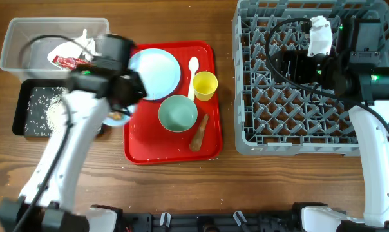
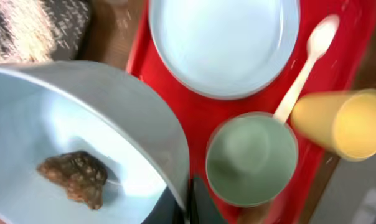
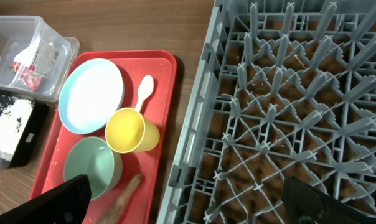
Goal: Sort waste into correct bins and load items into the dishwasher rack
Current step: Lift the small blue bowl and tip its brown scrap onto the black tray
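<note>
Your left gripper [image 2: 188,200] has its fingers clamped on the rim of a pale blue round bowl [image 2: 63,124]. In the left wrist view that rim runs straight into the dark fingers at the bottom edge. A lumpy brown food scrap [image 2: 73,179] lies inside the bowl.

From overhead, the bowl peeks out from under your left arm, just beside the left edge of the flat red plastic tray [image 1: 143,145] and between it and the shallow black rectangular tray [image 1: 19,109]. It is held clear of the wooden counter [image 1: 181,193]. The black tray holds loose white rice grains [image 1: 53,115]. Just beyond it, toward the far edge, stands the clear rectangular plastic box [image 1: 14,38] with the crumpled red-and-white snack wrapper [image 1: 69,62] inside.

On the red tray, the pale blue round plate [image 1: 154,74] sits at the far left corner, with the pale green bowl [image 1: 178,113] just in front of it. The small yellow cup [image 1: 205,85] is to the plate's right, and the white plastic spoon [image 1: 193,67] lies between plate and cup. The orange-brown carrot-like stub [image 1: 199,132] lies just right of the green bowl.

Your right gripper [image 3: 185,186] hangs over the large square grey plastic dishwasher rack [image 1: 252,129], well apart from the red tray — its fingers [image 3: 60,199] are spread wide above the upright pegs.
</note>
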Robot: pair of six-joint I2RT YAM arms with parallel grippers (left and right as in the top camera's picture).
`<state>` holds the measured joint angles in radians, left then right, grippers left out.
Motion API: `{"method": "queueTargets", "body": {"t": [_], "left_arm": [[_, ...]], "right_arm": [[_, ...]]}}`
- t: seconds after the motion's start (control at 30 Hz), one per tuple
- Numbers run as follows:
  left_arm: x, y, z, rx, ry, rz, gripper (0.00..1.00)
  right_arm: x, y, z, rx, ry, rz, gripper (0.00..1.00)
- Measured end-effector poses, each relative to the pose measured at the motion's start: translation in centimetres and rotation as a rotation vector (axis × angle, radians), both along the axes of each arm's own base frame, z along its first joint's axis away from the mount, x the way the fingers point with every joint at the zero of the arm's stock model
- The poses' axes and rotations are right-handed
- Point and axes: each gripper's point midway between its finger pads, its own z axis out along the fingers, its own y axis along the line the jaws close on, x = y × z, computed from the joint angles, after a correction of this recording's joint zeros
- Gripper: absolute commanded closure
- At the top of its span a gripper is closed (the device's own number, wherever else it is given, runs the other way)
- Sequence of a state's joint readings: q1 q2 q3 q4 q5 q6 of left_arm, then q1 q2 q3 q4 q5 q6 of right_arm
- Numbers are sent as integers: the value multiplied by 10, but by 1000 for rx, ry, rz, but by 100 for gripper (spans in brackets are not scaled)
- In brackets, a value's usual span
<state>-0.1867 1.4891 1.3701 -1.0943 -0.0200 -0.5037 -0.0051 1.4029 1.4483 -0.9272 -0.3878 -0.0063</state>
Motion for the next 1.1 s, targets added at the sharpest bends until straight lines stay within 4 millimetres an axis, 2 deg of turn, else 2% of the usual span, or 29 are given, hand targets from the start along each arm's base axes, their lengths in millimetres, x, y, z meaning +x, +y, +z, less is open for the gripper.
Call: {"method": "queueTargets", "body": {"t": [0.1, 0.13, 0.17, 0.3, 0.37, 0.5, 0.7, 0.93, 1.0, 1.03, 1.1], "left_arm": [[28, 50, 15, -104, -112, 59, 96], [35, 69, 15, -157, -137, 67, 96], [39, 78, 14, -195, -147, 65, 96], [46, 115, -16, -462, -116, 106, 96], [44, 127, -31, -742, -96, 168, 96], [48, 135, -20, -978, -130, 236, 95], [50, 138, 5, -1184, -155, 304, 96], [51, 142, 13, -1251, -147, 352, 96], [51, 140, 21, -1301, -159, 338, 89], [53, 140, 26, -1321, -176, 321, 89], [61, 147, 33, -1308, -251, 263, 96]], "right_arm": [[0, 0, 0, 0, 2, 0, 0], [0, 0, 0, 0, 2, 0, 0], [0, 0, 0, 0, 3, 0, 0], [-1, 0, -1, 0, 9, 0, 0], [-1, 0, -2, 0, 9, 0, 0], [-1, 0, -1, 0, 9, 0, 0], [-1, 0, -1, 0, 9, 0, 0], [-1, 0, -1, 0, 8, 0, 0], [-1, 0, -1, 0, 8, 0, 0], [-1, 0, -1, 0, 8, 0, 0], [-1, 0, -1, 0, 4, 0, 0]]}}
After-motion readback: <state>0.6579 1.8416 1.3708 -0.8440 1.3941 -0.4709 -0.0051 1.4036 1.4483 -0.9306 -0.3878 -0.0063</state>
